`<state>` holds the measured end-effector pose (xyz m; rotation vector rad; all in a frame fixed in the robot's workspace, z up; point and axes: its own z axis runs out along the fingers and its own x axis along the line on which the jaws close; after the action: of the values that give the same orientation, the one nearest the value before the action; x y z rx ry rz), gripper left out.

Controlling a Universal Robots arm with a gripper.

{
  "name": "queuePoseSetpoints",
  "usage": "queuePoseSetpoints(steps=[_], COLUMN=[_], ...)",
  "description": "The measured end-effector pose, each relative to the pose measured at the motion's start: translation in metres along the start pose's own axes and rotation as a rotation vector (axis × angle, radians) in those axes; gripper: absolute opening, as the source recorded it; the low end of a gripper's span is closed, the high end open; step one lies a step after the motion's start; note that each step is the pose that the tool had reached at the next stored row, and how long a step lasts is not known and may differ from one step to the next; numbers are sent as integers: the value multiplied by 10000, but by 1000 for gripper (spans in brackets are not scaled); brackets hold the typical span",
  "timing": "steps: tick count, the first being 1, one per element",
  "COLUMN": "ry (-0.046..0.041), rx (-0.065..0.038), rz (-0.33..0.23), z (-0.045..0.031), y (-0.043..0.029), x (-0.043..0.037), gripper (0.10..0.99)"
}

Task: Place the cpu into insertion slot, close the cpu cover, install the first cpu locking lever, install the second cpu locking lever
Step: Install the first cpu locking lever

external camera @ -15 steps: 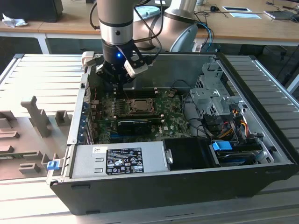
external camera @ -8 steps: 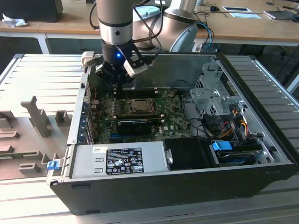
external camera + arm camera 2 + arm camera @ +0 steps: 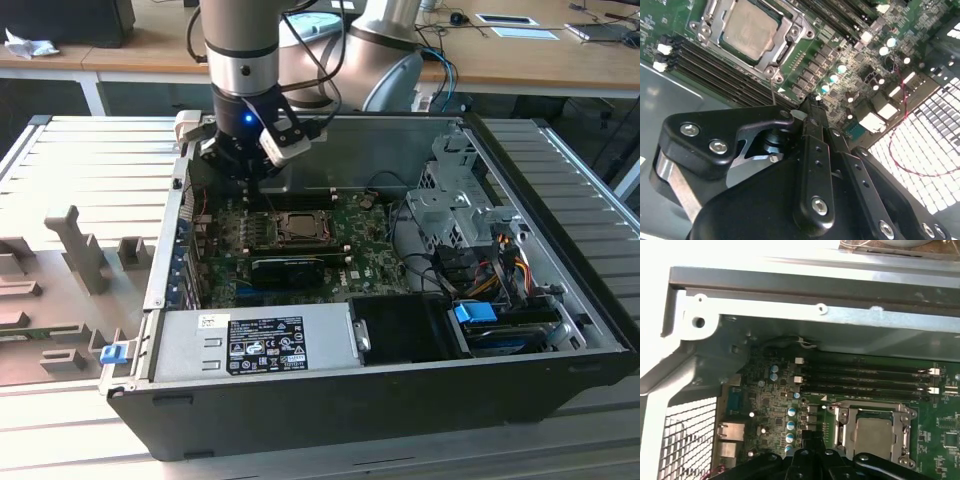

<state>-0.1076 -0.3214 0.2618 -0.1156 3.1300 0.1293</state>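
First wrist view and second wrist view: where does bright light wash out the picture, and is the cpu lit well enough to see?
In the first wrist view the case rim is washed almost white, yet the cpu is evenly lit; in the second wrist view the perforated grille glares white.

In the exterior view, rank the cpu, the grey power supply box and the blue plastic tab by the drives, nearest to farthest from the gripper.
From the gripper:
1. cpu, in its socket on the board, close by.
2. grey power supply box, along the case's near edge.
3. blue plastic tab, toward the exterior view's right.
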Motion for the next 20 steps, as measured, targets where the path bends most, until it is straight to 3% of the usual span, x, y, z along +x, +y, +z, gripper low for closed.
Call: queuePoseSetpoints(steps=[7, 14, 20], ry=[-4, -4, -4], rx=[-51, -55, -54], rz=[-1, -4, -14], z=[39, 53, 57], y=[63, 210, 272], x=[4, 1, -3], gripper=[102, 102, 102])
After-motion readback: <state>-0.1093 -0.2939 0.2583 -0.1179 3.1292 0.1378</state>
